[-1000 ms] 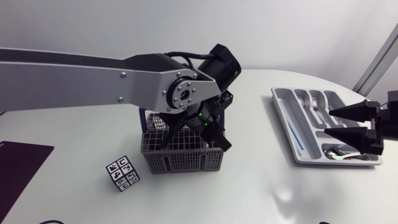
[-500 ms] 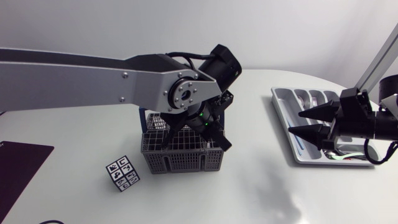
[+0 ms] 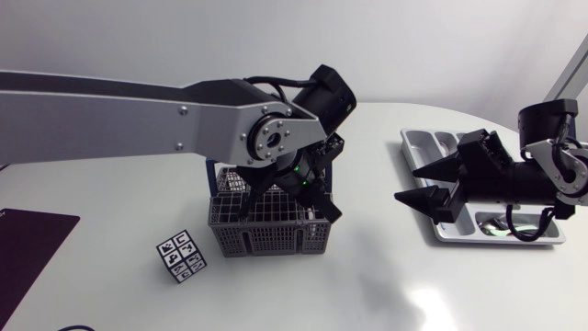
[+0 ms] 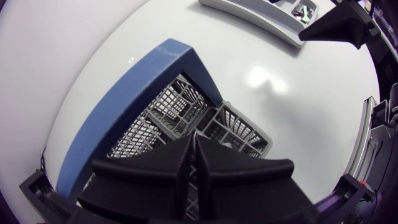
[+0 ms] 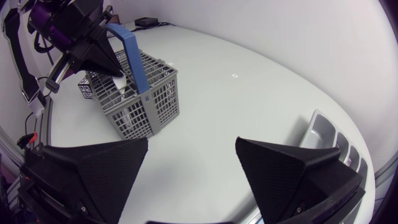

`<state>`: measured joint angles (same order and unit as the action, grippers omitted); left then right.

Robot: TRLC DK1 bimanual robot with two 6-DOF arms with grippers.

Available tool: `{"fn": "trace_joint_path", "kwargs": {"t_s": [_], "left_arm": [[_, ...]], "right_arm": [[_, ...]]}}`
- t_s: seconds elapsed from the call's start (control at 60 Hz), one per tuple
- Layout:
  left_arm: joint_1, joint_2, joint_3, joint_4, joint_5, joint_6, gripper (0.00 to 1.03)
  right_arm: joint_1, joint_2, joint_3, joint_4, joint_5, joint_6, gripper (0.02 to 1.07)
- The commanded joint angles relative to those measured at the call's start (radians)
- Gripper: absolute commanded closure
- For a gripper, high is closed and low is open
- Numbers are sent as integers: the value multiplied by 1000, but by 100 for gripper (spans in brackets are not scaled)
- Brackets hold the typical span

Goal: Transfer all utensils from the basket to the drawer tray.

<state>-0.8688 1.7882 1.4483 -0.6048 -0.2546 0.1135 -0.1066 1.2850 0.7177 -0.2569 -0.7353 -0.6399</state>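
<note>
Utensils in the basket (image 3: 266,234) cannot be made out through its mesh. The basket is entered from above by the left gripper (image 4: 192,138), its fingers pressed together beside the blue handle (image 4: 124,106). Well apart, the right gripper (image 3: 406,185) is held spread, pointed at the basket, the drawer tray (image 3: 415,152) beneath and behind it

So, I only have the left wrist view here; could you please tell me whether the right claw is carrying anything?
Observer: No, the right claw is open and empty.
Operator: Thank you. Where is it?
Observer: In the head view it hangs over the table beside the drawer tray, pointing towards the basket.
Operator: Is anything standing near the basket?
Observer: Yes, a small cube with black-and-white markers stands on the table beside it, not touching it.
</note>
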Motion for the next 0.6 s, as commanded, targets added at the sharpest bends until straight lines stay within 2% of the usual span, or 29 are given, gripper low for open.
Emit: {"fn": "trace_joint_path", "kwargs": {"t_s": [0.0, 0.35, 0.583], "left_arm": [[-27, -42, -19, -13, -31, 23, 100], [-85, -104, -11, -33, -144, 69, 100], [-139, -145, -49, -36, -239, 133, 100]], "right_arm": [[21, -26, -31, 13, 2, 31, 6], [70, -62, -34, -12, 4, 190, 6], [154, -87, -21, -8, 27, 203, 6]]}}
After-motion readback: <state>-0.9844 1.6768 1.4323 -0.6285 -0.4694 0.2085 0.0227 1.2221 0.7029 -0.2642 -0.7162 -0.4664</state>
